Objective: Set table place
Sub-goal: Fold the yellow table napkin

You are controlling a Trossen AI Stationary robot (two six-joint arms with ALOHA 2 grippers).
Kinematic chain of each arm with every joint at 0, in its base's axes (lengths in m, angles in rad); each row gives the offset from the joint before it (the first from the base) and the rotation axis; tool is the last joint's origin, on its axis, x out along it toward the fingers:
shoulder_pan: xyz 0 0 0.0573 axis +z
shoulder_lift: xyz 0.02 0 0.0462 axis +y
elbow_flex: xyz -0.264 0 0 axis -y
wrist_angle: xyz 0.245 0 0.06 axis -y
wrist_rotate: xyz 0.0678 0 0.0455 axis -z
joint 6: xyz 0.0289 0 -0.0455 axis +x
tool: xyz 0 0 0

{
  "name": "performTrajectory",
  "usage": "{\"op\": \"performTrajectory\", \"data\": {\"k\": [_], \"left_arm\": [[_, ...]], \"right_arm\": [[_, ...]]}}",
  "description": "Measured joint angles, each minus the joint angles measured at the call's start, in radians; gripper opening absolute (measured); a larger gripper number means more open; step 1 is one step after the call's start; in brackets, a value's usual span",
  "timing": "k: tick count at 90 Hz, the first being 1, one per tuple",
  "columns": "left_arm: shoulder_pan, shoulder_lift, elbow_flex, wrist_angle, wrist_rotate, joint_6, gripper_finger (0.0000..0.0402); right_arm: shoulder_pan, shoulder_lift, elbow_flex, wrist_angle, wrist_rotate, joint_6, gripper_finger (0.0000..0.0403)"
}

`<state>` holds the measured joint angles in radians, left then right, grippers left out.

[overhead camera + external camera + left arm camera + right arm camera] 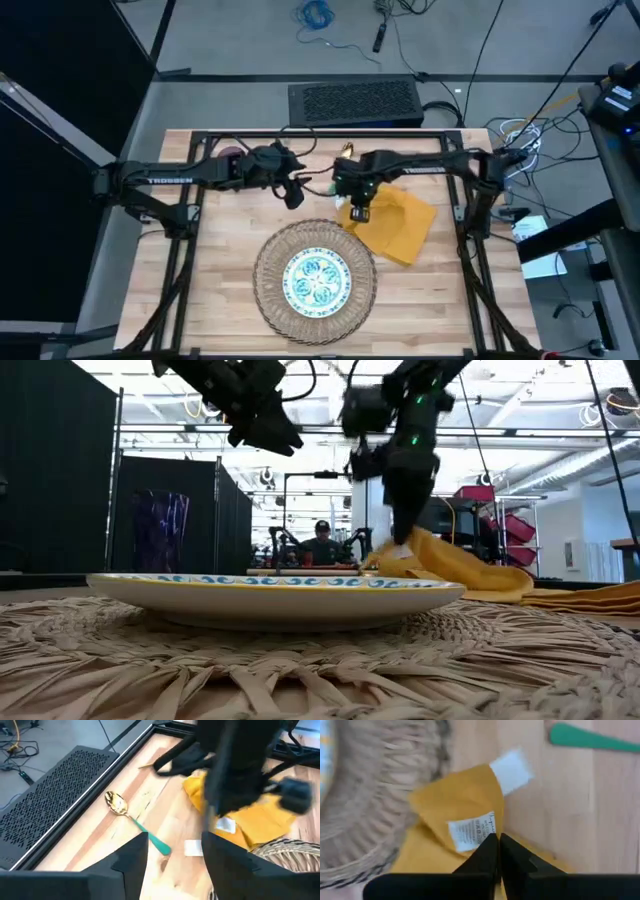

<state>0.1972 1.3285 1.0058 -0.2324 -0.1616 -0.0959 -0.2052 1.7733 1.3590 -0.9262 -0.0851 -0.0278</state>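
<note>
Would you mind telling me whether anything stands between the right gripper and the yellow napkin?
Nothing visible does. The right gripper is already shut on a corner of the yellow napkin, beside the wicker mat. The left gripper hangs apart, above the table.

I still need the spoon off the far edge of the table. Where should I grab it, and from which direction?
Probably take the spoon by its teal handle, coming straight down from above. It lies flat on the table planks with the gold bowl toward the far frame, so the narrow handle suits a pinch across its width. The left gripper hangs open nearby.
</note>
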Motion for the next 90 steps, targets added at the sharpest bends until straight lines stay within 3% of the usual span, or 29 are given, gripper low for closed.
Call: {"op": "performTrajectory", "data": {"k": [50, 79, 90], "left_arm": [[-0.003, 0.0, 0.0, -0.001, 0.0, -0.022, 0.0171], [-0.003, 0.0, 0.0, -0.001, 0.0, -0.023, 0.0171], [-0.003, 0.0, 0.0, -0.001, 0.0, -0.023, 0.0171]], "right_arm": [[0.127, -0.122, -0.292, 0.007, -0.024, 0.186, 0.0], [0.186, -0.207, -0.308, -0.011, -0.053, 0.247, 0.0001], [0.204, -0.223, -0.308, -0.039, -0.046, 0.26, 0.0019]]}}
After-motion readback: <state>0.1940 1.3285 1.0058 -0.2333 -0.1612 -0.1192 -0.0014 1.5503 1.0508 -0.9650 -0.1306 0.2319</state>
